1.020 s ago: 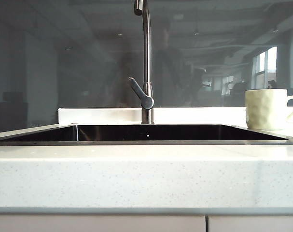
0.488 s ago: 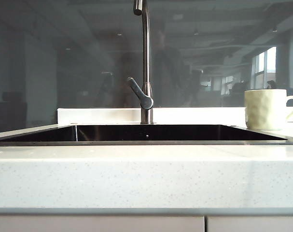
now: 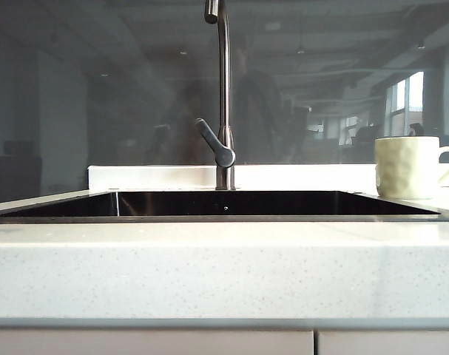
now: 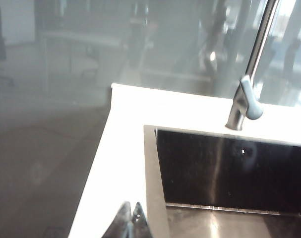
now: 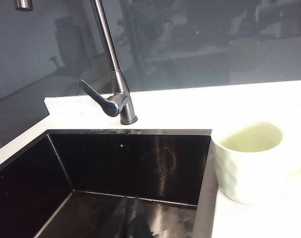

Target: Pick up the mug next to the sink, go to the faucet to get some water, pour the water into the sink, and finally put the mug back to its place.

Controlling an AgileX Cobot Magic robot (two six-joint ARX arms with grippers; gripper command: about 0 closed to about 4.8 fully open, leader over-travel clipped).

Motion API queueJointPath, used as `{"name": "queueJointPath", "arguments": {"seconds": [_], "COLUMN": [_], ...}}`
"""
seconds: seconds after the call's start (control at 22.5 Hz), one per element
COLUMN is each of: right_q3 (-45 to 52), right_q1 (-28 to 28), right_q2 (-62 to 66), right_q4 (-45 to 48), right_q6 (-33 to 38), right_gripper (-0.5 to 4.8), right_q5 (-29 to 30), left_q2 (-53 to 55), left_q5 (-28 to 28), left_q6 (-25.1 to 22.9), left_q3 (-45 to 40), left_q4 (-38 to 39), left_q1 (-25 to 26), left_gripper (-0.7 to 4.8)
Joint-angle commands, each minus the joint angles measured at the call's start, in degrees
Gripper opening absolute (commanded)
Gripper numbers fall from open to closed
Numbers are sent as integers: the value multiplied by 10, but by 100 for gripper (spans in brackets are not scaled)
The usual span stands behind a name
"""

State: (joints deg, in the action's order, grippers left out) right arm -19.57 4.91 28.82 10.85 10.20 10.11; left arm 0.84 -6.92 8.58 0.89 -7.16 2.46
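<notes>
The pale cream-green dimpled mug (image 3: pixel 407 166) stands upright on the counter at the sink's right end, handle pointing right; the right wrist view looks into its mouth (image 5: pixel 248 161). The dark sink (image 3: pixel 224 203) fills the middle of the counter. Behind its back edge rises the steel gooseneck faucet (image 3: pixel 223 96), lever angled left. Neither arm shows in the exterior view. My left gripper (image 4: pixel 131 212) is shut and holds nothing, over the counter beside the sink's left rim (image 4: pixel 150 168). My right gripper (image 5: pixel 131 206) is shut and holds nothing, above the basin (image 5: pixel 105 163), apart from the mug.
The speckled whitish countertop (image 3: pixel 224 266) runs across the front, with cabinet fronts below. A low white ledge (image 3: pixel 150 176) and a dark glass wall stand behind the sink. The faucet stem (image 4: pixel 249 74) and its lever (image 5: pixel 103 99) stand at the back rim.
In the exterior view the mug, faucet and sink stay where they were; only faint reflections in the glass behind shift.
</notes>
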Motion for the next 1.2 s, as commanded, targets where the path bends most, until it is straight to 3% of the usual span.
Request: {"name": "queueJointPath", "arguments": {"seconds": [0.04,0.49,0.89,1.2], "right_q3": [-3,-3,-2,-2], "right_q1": [0,0,0,0], "right_q2": [-2,-1,-1,-2], "right_q4": [11,14,14,13], "right_q6": [-2,-7,-60,-60], "right_gripper": [-3,-3,-3,-1], "right_q5": [-1,-2,-16,-15], "left_q2": [0,0,0,0], "left_q5": [32,31,32,31], "left_q6": [-17,-56,-50,-51], "left_q3": [-3,-3,-3,-3], "left_q4": [16,7,9,15], "left_q1": [0,0,0,0], "left_gripper": [-4,-4,-4,-4]}}
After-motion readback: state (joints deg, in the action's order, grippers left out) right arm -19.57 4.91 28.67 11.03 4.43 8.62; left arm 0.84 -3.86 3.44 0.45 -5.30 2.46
